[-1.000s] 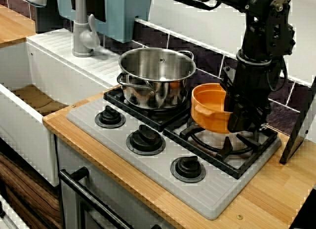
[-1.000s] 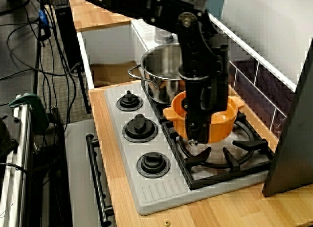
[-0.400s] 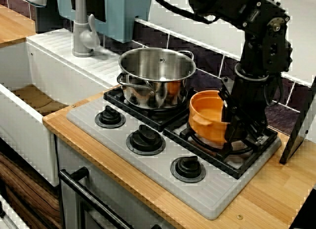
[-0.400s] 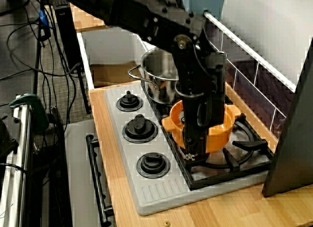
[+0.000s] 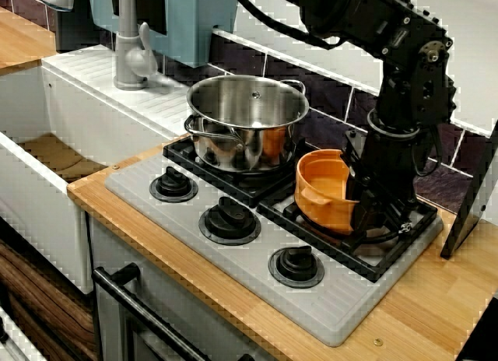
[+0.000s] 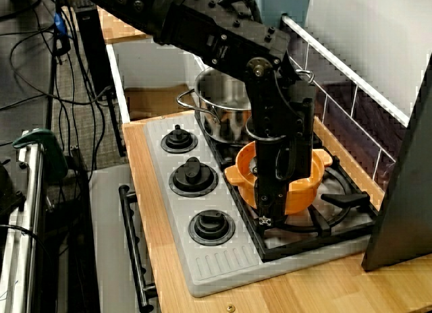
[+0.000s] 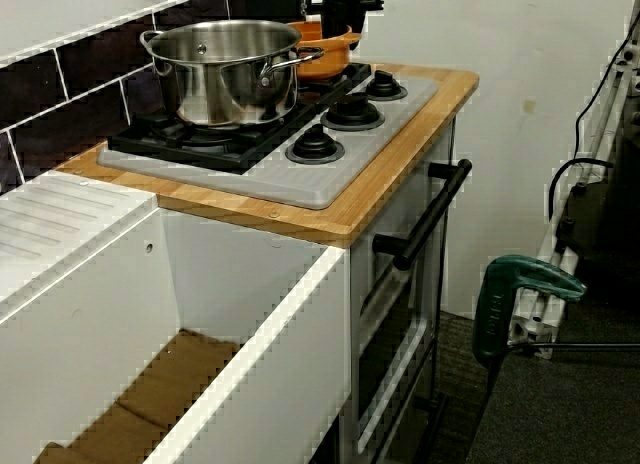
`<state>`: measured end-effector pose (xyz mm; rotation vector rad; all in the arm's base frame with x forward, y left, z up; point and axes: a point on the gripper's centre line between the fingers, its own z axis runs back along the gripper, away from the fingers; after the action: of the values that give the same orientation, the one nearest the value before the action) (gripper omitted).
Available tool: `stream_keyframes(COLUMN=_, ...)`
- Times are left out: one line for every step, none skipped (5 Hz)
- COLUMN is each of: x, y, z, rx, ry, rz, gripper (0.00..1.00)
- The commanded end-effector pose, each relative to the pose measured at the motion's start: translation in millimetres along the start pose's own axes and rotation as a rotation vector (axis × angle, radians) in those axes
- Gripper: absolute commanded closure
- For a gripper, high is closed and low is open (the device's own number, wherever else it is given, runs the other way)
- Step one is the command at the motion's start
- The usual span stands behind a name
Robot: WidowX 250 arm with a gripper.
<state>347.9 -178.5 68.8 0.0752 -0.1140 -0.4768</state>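
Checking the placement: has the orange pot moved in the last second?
Yes. The orange pot has dropped lower and slightly left, closer to the grate beside the steel pot.

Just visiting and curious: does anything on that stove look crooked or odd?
Yes. The orange pot is askew, tipped toward the steel pot, its rim pinched by the end effector over the burner grate. Nothing looks spilled.

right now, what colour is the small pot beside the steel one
The pot is orange, clearest in the view from the stove's front.
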Motion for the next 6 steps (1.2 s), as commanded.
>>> stream_keyframes(x=2.3, y=1.0, z=15.1, rx=-0.005, ry=-0.033, rz=0.010, gripper=0.00)
stream_keyframes(x=0.6, y=10.0, z=32.4, rx=-0.043, ry=-0.065, rz=0.034, gripper=0.00)
stream_keyframes(x=-0.4, y=20.4, z=46.3, rx=-0.076, ry=-0.080, rz=0.060, gripper=0.00)
stream_keyframes(x=-1.7, y=28.2, z=61.4, rx=-0.093, ry=-0.099, rz=0.084, gripper=0.00)
stream_keyframes(x=-4.1, y=32.9, z=78.0, rx=-0.105, ry=-0.124, rz=0.096, gripper=0.00)
stream_keyframes(x=-10.6, y=41.5, z=88.6, rx=-0.104, ry=-0.156, rz=0.147, gripper=0.00)
